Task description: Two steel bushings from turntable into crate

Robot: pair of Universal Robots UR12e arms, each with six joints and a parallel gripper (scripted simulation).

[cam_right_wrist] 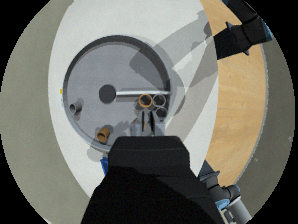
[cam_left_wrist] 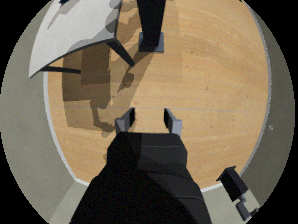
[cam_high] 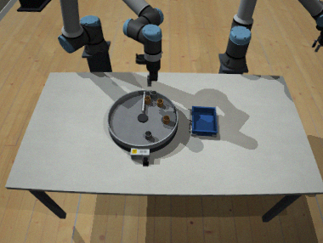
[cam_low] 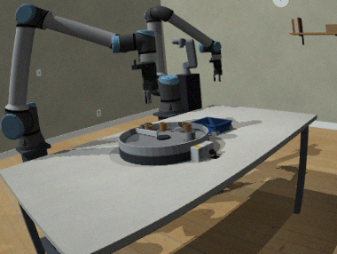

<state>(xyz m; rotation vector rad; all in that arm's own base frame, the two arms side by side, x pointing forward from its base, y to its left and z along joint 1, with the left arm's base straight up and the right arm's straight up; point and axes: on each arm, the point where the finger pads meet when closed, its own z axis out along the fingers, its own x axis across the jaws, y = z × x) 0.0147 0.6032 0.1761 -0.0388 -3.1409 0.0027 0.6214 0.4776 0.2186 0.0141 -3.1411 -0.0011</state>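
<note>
The round grey turntable [cam_high: 123, 123] [cam_low: 151, 156] [cam_right_wrist: 92, 65] bears grey steel and copper-coloured bushings. Two steel bushings stand by the bar near its back rim, one here [cam_right_wrist: 159, 99] and one here [cam_right_wrist: 160, 112]. A third steel bushing [cam_high: 148, 133] [cam_right_wrist: 75, 108] stands near the front. One copper bushing [cam_high: 147, 98] [cam_right_wrist: 145, 100] is beside the back pair; two more stand toward the crate side. The blue crate [cam_high: 205, 121] [cam_low: 214, 125] looks level and empty. My right gripper [cam_high: 151, 81] [cam_low: 147, 99] [cam_right_wrist: 147, 117] hangs above the back rim, narrowly open and empty. My left gripper [cam_low: 217, 78] [cam_left_wrist: 149, 113] is wide open, away from the table.
A pale bar [cam_high: 144, 103] [cam_low: 147, 132] [cam_right_wrist: 137, 93] runs from the turntable's hub [cam_high: 143, 118] to its rim. A small control box [cam_high: 140, 152] [cam_low: 201, 152] sits at the turntable's front. The crate stands right of the turntable in the top view.
</note>
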